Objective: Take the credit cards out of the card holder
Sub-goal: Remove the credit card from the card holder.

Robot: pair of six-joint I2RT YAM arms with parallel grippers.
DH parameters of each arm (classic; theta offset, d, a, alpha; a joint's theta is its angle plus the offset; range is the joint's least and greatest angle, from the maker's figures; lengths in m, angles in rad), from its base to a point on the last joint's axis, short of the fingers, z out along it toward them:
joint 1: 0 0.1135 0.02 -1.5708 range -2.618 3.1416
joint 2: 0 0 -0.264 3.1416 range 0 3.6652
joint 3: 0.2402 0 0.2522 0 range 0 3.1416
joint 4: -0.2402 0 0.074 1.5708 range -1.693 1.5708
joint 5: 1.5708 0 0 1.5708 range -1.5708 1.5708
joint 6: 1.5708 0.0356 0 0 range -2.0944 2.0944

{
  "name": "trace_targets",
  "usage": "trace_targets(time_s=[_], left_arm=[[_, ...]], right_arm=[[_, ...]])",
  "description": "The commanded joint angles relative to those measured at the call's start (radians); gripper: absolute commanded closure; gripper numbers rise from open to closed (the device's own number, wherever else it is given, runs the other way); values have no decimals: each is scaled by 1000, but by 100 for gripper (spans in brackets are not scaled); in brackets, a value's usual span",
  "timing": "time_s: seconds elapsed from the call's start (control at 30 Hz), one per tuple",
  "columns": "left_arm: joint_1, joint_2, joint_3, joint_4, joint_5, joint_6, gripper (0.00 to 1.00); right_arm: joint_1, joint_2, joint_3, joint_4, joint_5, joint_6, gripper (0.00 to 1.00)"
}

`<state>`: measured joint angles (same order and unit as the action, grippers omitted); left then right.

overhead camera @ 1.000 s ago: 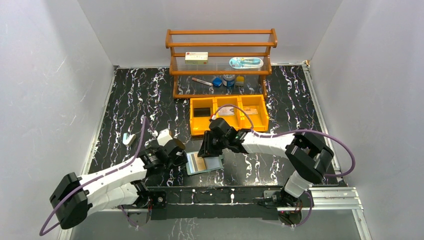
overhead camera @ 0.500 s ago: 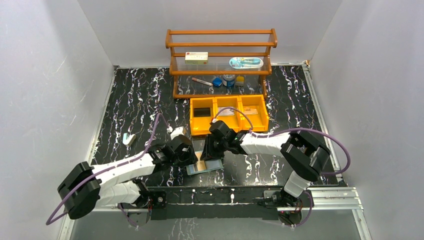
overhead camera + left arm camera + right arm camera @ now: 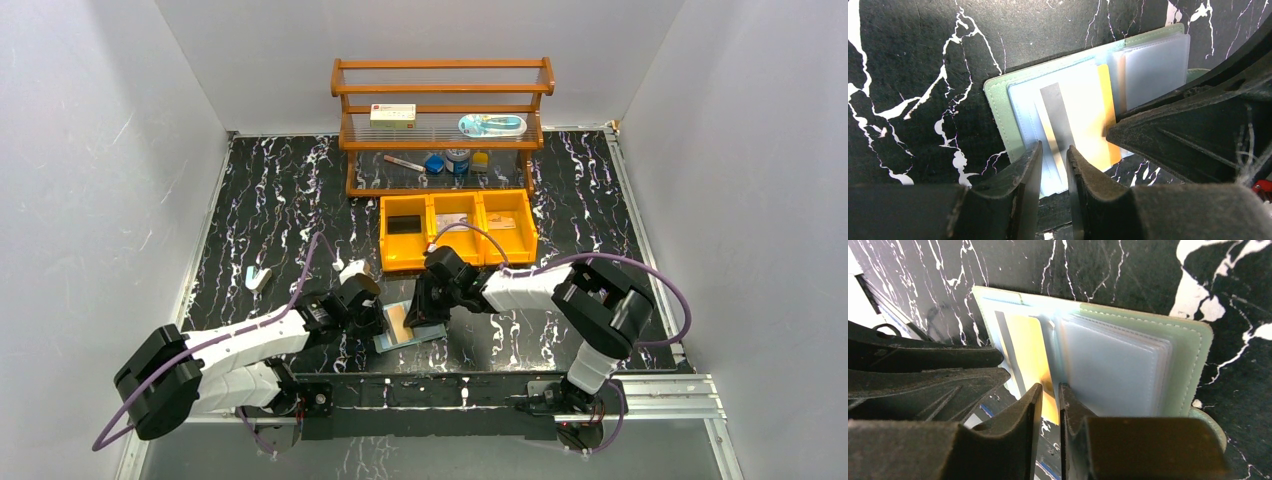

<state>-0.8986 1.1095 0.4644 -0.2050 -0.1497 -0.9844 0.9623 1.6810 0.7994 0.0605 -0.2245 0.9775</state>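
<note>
The card holder (image 3: 425,330) (image 3: 998,100) (image 3: 1193,365) lies open on the black marbled table, sage-green rim round pale blue pockets and clear sleeves. An orange credit card (image 3: 397,322) (image 3: 1088,120) (image 3: 1030,345) with a grey stripe pokes out of its left pocket toward the fold. My left gripper (image 3: 378,318) (image 3: 1054,147) hovers over the near edge, its jaws a narrow gap apart with the stripe and pocket edge showing between them. My right gripper (image 3: 425,308) (image 3: 1048,386) comes in from the other side, jaws almost together, the orange card visible in the slit. One right fingertip (image 3: 1110,132) touches the card.
An orange three-compartment bin (image 3: 458,230) stands just behind the wallet, with a dark card (image 3: 404,224) in its left compartment. Behind it is a wooden rack (image 3: 443,125) holding a white box (image 3: 392,116) and small items. A small white object (image 3: 259,278) lies at the left.
My left arm has swung right to the wallet's near-left edge and its jaws have narrowed. The right jaws have narrowed too, and the orange card now sticks further out.
</note>
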Motion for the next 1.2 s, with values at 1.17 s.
trace_targets(time_s=[1.17], left_arm=[[-3,21,-1,-2,0,72,78]], right_arm=[[-109,-91,-180,263,-160,80,77]])
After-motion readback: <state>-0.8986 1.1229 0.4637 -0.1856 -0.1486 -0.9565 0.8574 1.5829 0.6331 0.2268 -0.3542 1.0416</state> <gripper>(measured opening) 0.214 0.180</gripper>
